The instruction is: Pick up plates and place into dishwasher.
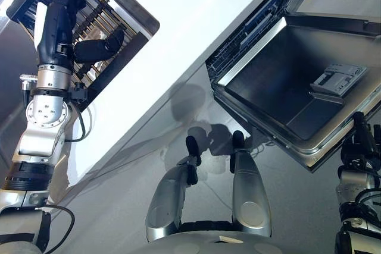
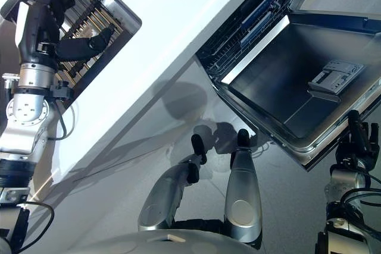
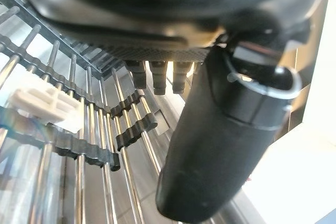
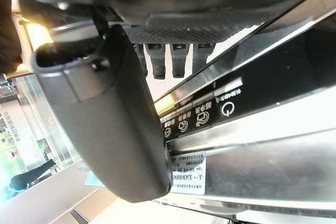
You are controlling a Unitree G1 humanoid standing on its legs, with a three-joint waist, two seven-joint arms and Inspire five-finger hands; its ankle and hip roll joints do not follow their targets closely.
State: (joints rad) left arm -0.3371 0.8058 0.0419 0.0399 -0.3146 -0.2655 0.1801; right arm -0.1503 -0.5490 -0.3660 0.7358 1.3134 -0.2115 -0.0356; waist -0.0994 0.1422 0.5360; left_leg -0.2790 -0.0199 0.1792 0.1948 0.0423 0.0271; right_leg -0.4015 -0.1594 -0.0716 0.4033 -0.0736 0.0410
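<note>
Left hand [image 1: 71, 13] was up over the dish rack [image 1: 104, 25] set into the white bench [image 1: 196, 22], its fingers stretched along the rack's metal bars and the thumb standing out to the side, with nothing in its hold. From the wrist camera the fingertips [image 3: 157, 77] sat just above the chrome rods, near a small white plastic clip [image 3: 44, 103] fixed on one of them. No plates were in the part of the rack I could see (its far corner was hidden behind the hand). Over on the other side the dishwasher [image 1: 297, 87] stood with its door [image 1: 280, 96] dropped open and the detergent box [image 1: 338, 80] showing on the inner face. The right hand [image 1: 362, 141] hung at the door's outer edge, fingers straight and relaxed, holding nothing, close beside the control panel [image 4: 210, 116].
</note>
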